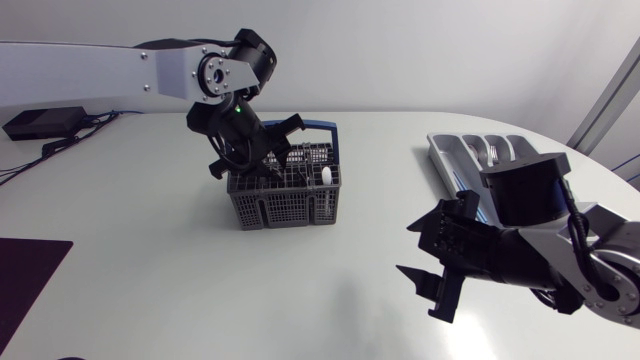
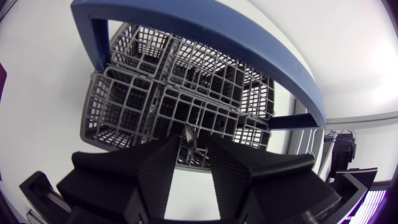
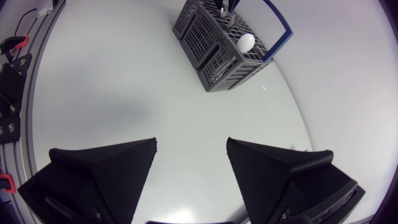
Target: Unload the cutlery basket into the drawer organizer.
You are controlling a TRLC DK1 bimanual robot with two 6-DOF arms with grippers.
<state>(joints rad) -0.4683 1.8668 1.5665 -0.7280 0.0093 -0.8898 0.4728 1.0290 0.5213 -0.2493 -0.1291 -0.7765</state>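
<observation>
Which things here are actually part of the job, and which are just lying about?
Part of the job:
cutlery basket
metal utensil in it, at the left gripper
white-tipped utensil in the basket
drawer organizer
right gripper, open and empty

Lying about:
black box with cables
dark mat

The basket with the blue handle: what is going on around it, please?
The left gripper is down in the cutlery basket, right at a metal utensil; whether it grips it, I cannot tell. A white rounded piece also stands in the basket. The right gripper hangs open over the table, away from the basket and from the drawer organizer, which already holds some cutlery.
</observation>
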